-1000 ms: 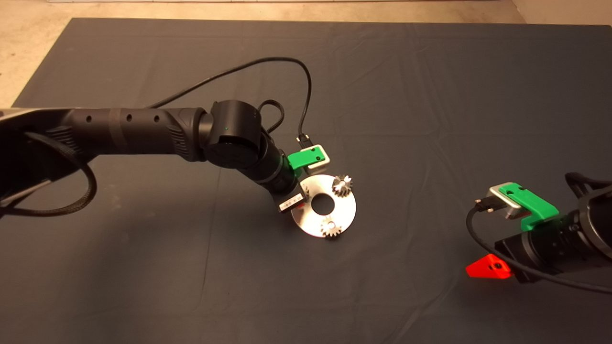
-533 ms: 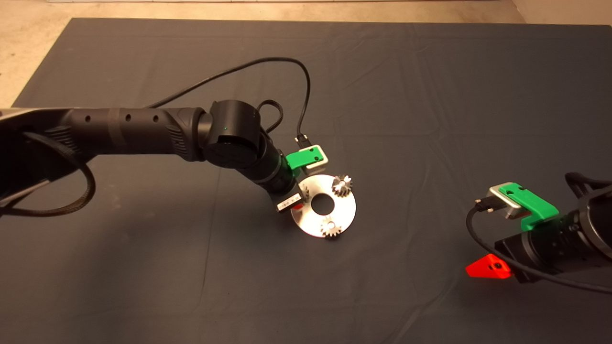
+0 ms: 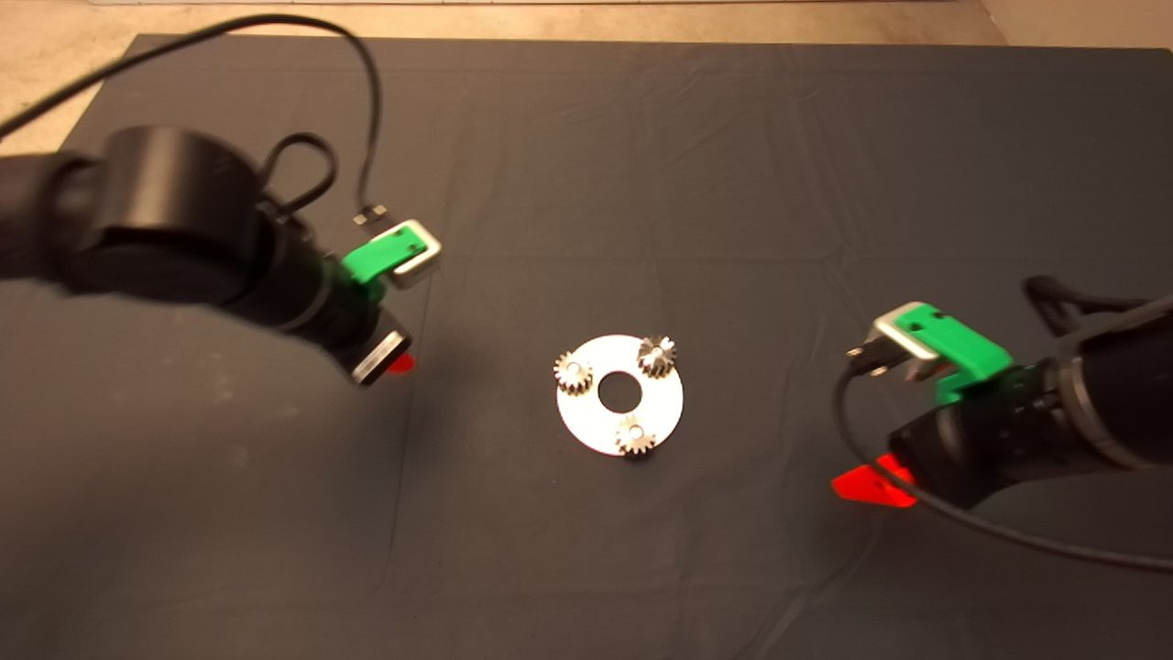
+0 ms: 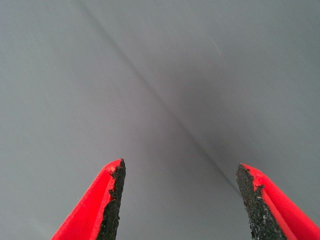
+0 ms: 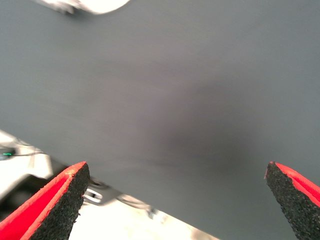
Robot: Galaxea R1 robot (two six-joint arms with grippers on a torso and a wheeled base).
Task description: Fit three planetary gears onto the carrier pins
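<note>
The round silver disc lies at the mat's middle in the head view. Three small grey gears sit on it around its centre hole: one at the left, one at the upper right, one at the bottom. The carrier pins are hidden inside the gears. My left gripper is well left of the disc; its wrist view shows the fingers open and empty over bare mat. My right gripper is right of the disc, fingers wide open and empty. A blurred edge of the disc shows in the right wrist view.
The dark mat covers the table, with beige floor beyond its far and left edges. A black cable loops from the left arm's wrist camera. The mat's edge and pale floor show in the right wrist view.
The left gripper has let go of the third gear, now on the disc's left pin, and pulled back far to the left. The right arm has moved in towards the disc.
</note>
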